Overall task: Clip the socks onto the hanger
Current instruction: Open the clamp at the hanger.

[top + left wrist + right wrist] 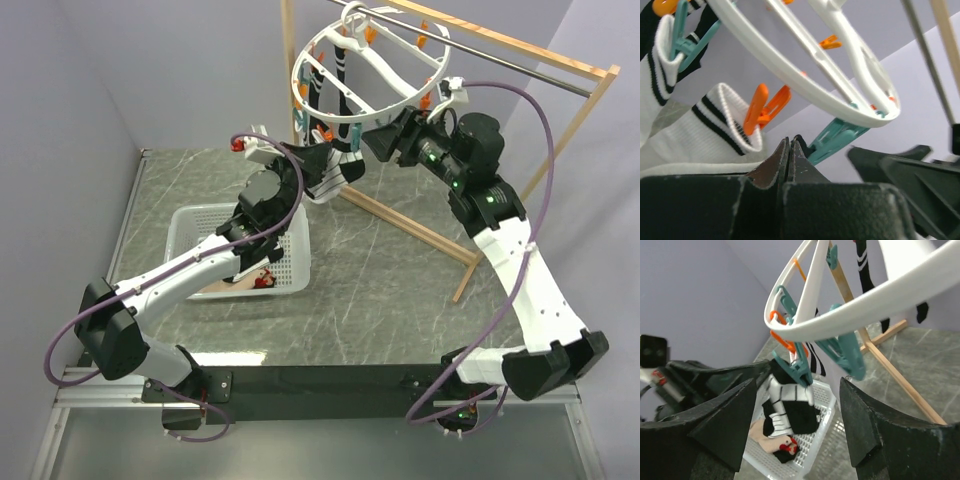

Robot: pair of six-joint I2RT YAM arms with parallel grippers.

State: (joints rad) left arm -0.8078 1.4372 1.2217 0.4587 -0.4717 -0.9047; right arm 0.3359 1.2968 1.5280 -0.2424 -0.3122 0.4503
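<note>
Your right pincer [797, 387] stood wide, a teal clip [847, 352] of the hanger [880, 295] just above its gap. Your left pincer [790, 152] was closed tight, the banded sock [695, 135] just left of it on an orange clip [765, 107].

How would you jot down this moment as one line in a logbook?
phase: clipping | left gripper: shut, beside banded-cuff sock in orange clip | right gripper: open, under hanger by teal clip
</note>
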